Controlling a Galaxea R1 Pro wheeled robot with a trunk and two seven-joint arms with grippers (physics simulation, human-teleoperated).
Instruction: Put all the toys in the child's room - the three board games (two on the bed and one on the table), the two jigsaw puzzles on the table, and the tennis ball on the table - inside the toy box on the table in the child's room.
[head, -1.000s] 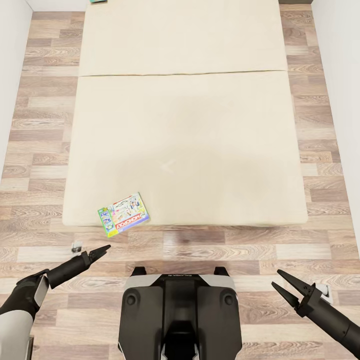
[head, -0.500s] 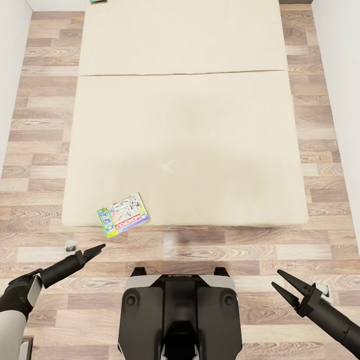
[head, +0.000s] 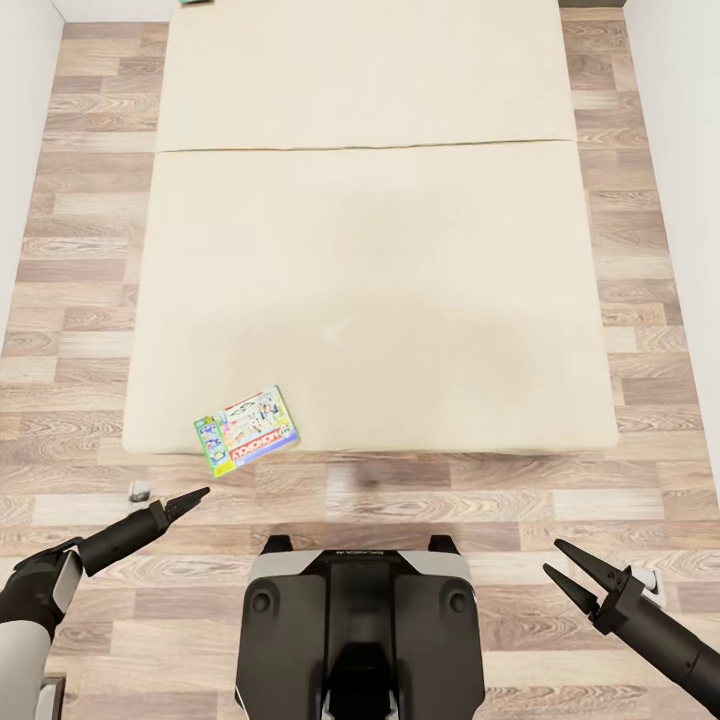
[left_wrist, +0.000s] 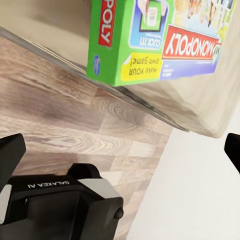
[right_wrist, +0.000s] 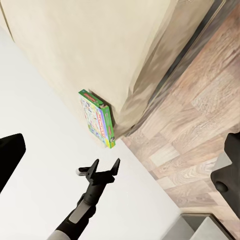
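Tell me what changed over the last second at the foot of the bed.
The left end effector drew back toward the robot's left and slightly up the head view, away from the Monopoly box, taking hold of nothing. The box on the bed corner and the open right end effector stayed put.

Bedroom: wide beige bed (head: 370, 250), wood-plank floor (head: 80, 250).

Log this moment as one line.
left gripper: open, drawn back from Monopoly box | box: bed corner, overhanging | right gripper: open, idle
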